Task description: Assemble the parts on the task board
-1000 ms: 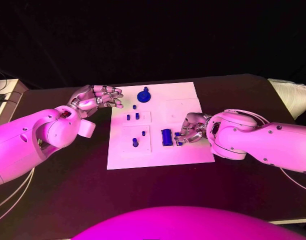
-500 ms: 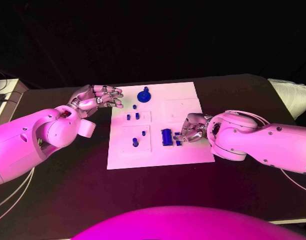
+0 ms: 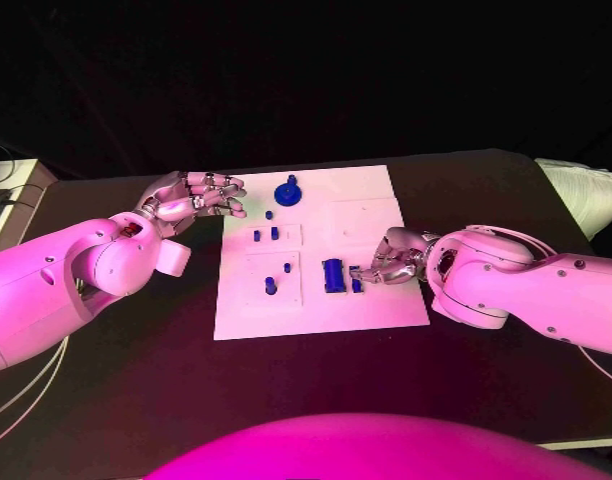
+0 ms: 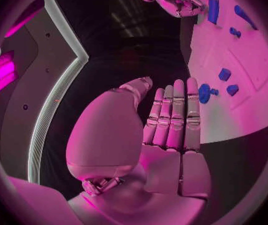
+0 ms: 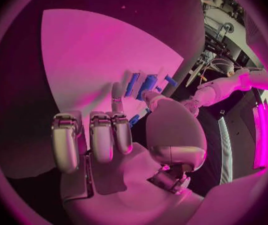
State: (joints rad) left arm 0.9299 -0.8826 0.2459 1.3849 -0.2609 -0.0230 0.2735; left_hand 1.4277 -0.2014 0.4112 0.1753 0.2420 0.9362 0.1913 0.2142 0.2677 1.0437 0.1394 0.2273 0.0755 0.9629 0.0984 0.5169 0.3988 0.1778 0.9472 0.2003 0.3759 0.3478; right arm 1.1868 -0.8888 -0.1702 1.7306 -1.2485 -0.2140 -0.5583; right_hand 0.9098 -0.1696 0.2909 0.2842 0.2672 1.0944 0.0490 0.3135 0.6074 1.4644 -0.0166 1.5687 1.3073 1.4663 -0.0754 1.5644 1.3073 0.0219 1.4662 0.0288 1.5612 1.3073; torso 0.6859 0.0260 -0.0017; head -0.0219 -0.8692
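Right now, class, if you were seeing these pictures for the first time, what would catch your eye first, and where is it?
First comes the white task board in the middle of the black table, dotted with small blue parts. The right hand reaches onto the board's right side, fingers beside the tall blue block. The left hand hangs over the board's far left corner, holding nothing, near the round blue part.

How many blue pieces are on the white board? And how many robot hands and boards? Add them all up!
Blue parts: 8, counted in the head view, one of them right at the right hand's fingertips
Hands: 2, the left hand and the right hand
Board: 1
Total: 11
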